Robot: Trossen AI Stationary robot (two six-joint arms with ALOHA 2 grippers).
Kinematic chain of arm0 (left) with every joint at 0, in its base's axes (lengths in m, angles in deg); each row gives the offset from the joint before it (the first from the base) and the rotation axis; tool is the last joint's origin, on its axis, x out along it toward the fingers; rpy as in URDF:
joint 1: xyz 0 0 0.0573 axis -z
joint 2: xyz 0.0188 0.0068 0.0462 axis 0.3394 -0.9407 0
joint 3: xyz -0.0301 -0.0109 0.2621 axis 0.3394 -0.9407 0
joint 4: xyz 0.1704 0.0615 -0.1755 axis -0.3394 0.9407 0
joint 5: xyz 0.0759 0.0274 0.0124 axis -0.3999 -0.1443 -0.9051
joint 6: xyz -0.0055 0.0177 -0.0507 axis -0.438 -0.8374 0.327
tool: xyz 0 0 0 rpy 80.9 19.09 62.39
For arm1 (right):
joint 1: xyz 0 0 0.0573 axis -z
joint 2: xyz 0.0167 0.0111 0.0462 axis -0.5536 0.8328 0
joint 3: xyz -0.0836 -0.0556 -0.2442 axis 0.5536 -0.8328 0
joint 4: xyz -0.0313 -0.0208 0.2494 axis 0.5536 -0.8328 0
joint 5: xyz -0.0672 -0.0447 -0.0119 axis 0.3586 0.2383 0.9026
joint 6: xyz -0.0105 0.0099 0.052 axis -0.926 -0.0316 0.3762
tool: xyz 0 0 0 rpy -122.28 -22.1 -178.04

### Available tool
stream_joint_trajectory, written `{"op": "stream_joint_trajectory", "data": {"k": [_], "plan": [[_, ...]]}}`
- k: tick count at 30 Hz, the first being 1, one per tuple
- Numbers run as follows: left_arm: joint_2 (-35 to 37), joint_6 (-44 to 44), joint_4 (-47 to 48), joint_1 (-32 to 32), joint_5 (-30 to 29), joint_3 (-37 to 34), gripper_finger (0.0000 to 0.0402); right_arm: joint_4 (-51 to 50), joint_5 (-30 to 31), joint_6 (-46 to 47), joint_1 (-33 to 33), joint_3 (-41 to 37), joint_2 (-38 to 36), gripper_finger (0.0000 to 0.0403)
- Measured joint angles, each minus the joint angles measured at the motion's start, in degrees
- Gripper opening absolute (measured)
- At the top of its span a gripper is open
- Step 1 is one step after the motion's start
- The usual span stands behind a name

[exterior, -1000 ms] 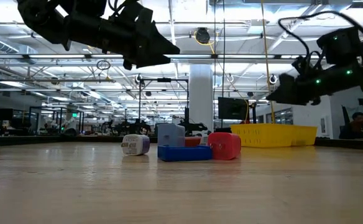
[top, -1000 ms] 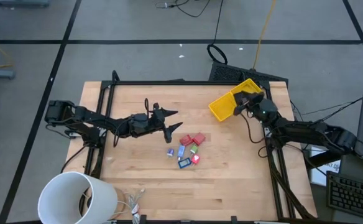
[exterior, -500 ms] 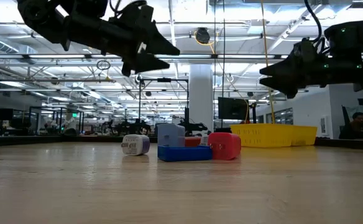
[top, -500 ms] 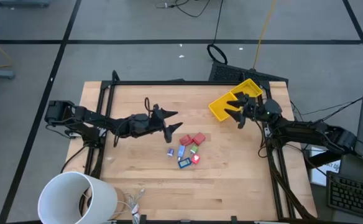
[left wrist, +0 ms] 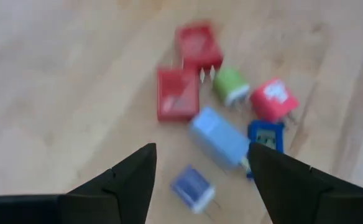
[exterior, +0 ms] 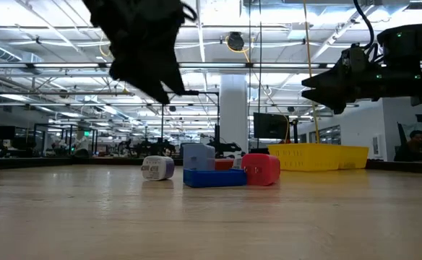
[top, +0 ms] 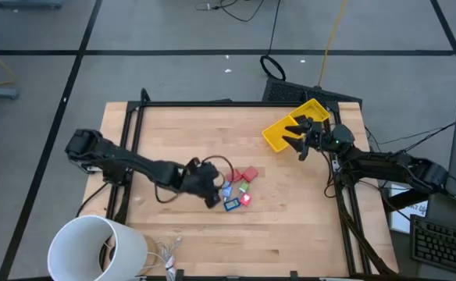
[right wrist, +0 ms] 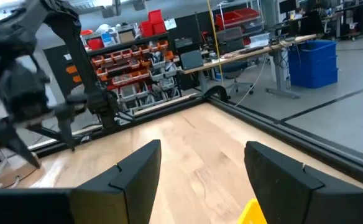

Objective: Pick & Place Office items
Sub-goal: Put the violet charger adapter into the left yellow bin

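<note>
Several thumb-sized office items lie in a cluster on the wooden table: two red blocks (top: 250,173) (left wrist: 177,93), a green bit (left wrist: 231,85), a pink-red bit (left wrist: 273,99), a blue-framed rectangle with a grey screen, a light blue piece (left wrist: 220,135) and a small violet-blue piece (left wrist: 192,185). My left gripper (top: 212,193) (left wrist: 200,155) hovers open just above the cluster's left side, pointing down, clear of the pieces in the low view (exterior: 169,92). My right gripper (top: 300,139) (exterior: 308,87) waits open above the yellow bin (top: 284,131).
The long yellow bin (exterior: 316,155) lies slanted near the table's far right corner. A big white cylinder (top: 95,246) stands at the near left corner, with loose cables (top: 165,261) beside it. Black frame rails (top: 212,103) run along the table's edges.
My left gripper has swung toward the near edge and slightly left, dropped lower and tipped its fingers down over the items. My right gripper has risen over the bin, turned level and stayed part open. The items have not moved.
</note>
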Motion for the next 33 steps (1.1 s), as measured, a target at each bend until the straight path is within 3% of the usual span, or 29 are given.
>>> {"op": "stream_joint_trajectory", "data": {"k": [8, 14, 23, 30, 33], "plan": [[-8.71, 17.79, 3.03, 0.83, 6.83, 0.90, 0.0233, 0.20, 0.02, 1.26, 0.00, 0.00, 0.01, 0.0215], [-13.00, 23.04, 2.74, -0.31, 8.51, 0.90, 0.0219, 0.20, 0.06, 1.19, 0.00, 0.00, 0.01, 0.0214], [-14.68, 21.96, 2.74, -3.11, 8.61, 0.90, 0.0194, 0.22, 0.06, 1.13, 0.00, 0.00, 0.01, 0.0212], [-14.68, 15.19, 2.72, -3.96, 8.45, 0.90, 0.0142, 0.22, 0.11, 1.12, 0.00, 0.00, 0.01, 0.0210], [-14.25, 11.63, 2.78, -4.00, 7.40, 0.90, 0.0140, 0.54, 0.28, 1.12, 0.00, 0.00, 0.01, 0.0211]]}}
